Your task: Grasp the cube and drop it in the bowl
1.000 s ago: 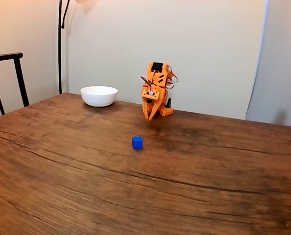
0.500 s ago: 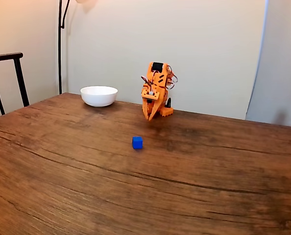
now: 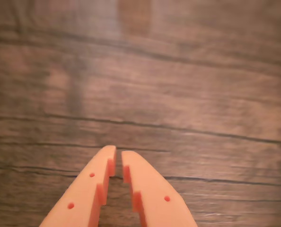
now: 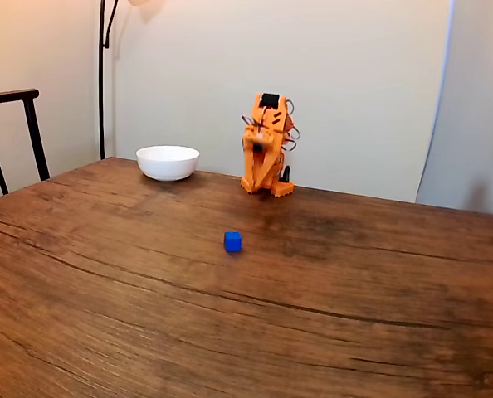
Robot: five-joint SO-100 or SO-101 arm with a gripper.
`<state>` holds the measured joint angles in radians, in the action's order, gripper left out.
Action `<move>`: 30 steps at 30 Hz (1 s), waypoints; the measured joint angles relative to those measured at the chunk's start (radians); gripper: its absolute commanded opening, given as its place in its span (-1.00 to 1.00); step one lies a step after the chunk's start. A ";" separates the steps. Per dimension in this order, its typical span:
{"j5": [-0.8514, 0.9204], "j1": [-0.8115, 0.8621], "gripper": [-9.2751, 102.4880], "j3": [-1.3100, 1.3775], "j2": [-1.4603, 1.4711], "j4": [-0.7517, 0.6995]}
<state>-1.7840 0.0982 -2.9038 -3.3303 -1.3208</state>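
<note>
Pincer [image 3: 118, 160] is nearly pinched together with nothing in it, tucked up by the arm's base, so no grab yet. Cube [image 4: 232, 241] sits alone on the worktop [image 4: 354, 315], well in front of the bowl [image 4: 168, 162].

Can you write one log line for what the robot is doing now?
orange two-finger tool: shut, empty | tiny blue cube: on wooden table | glossy white bowl: empty-looking, far left

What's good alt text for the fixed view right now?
A small orange robot arm stands folded at the far edge of a brown wooden table, its gripper pointing down. A tiny bright-blue cube lies alone nearer the camera; a glossy white round bowl sits left of the arm.
</note>
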 measured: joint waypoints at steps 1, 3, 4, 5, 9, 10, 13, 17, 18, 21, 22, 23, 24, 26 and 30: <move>0.000 -0.002 -0.84 0.017 0.003 0.000; 0.000 0.000 -0.84 0.061 0.005 -0.015; 0.000 0.000 -0.84 0.087 0.003 -0.035; 0.000 0.000 -0.84 0.112 0.006 -0.055; 0.000 0.000 -0.84 0.239 0.080 -0.097; -0.002 0.000 -0.84 0.275 0.115 -0.098; -0.028 0.000 -0.83 0.376 0.259 -0.098; -0.038 0.000 -0.83 0.518 0.499 -0.061; -0.038 0.000 -0.83 0.548 0.557 -0.043; -0.038 0.000 -0.83 0.621 0.707 0.012; -0.038 0.000 -0.83 0.638 0.755 0.034; -0.038 0.000 -0.83 0.657 0.802 0.057; -0.038 0.000 -0.83 0.673 0.851 0.083; -0.038 0.000 -0.83 0.706 0.936 0.133; -0.038 0.000 -0.83 0.775 1.097 0.213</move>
<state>-1.8224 0.0982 -2.1292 -2.2335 -1.1075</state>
